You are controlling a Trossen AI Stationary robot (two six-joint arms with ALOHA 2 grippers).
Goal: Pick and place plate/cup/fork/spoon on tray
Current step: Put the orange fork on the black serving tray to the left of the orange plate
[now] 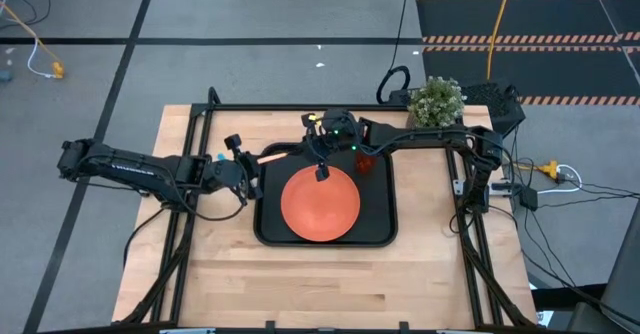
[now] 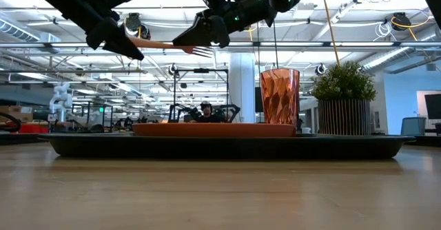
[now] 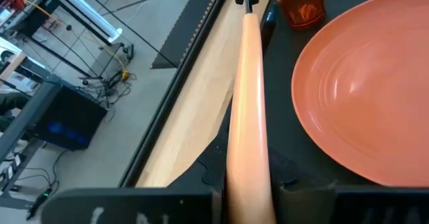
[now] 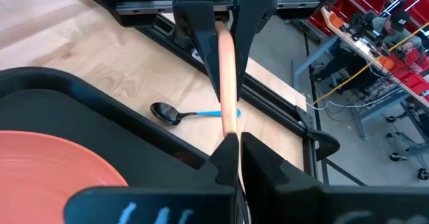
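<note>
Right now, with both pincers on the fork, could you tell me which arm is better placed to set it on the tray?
Probably the right: its pincer grips the fork above the tray, beside the plate; the left pincer sits at the tray's edge.

Your left arm reaches in level from the high view's left edge, left gripper clamped on the fork handle. Your right arm comes from the right, right gripper pinched tight on the tine end, both raised.
</note>
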